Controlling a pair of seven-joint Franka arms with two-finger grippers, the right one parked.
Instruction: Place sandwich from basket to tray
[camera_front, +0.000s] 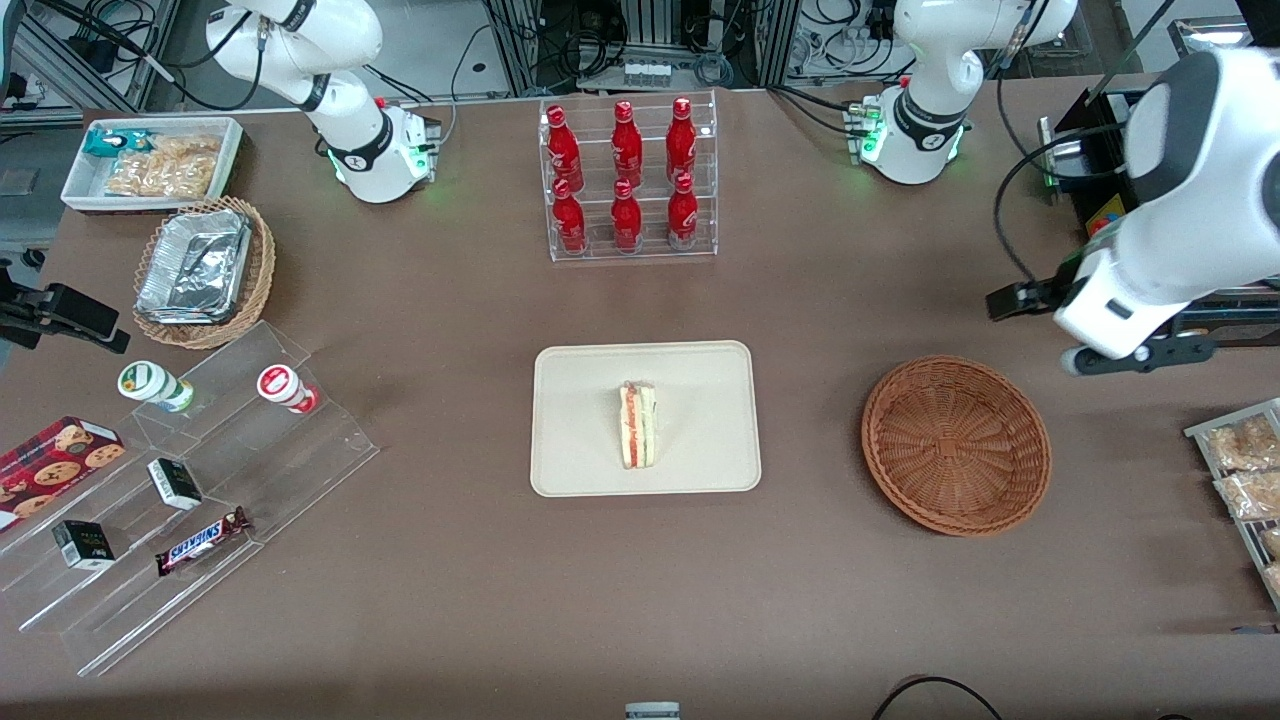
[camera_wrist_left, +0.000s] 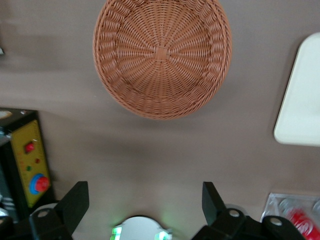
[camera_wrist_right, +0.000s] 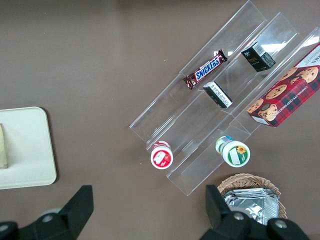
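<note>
1 sandwich (camera_front: 638, 425) lies on the tray (camera_front: 580, 390), about in its middle, resting with its pink and green filling layers showing along the cut edge. It sits flat and alone there; nothing touches it. The tray is at the middle of the table, nearer the front camera than a clear rack of 6 red bottles (camera_front: 627, 175).

Beside the tray, toward the working arm's end of the table, the basket (camera_front: 955, 445) stands empty; the left wrist view shows its woven bottom (camera_wrist_left: 161, 52) bare, with a corner of the tray's rim (camera_wrist_left: 300, 100) beside it.

The gripper (camera_wrist_left: 145, 202) hangs above bare table, a little farther from the front camera than the basket and well apart from the sandwich. Its 2 fingers (camera_wrist_left: 75, 200) stand wide apart and hold nothing.

Judging from this, the task's work looks done: the sandwich is out of the basket, set on the tray and released. Nothing seems left but for the arm to clear off to rest.

Toward the parked arm's end lie a stepped clear stand with a Snickers bar (camera_front: 202, 541), small cartons and 2 cups, all untouched by the task.
</note>
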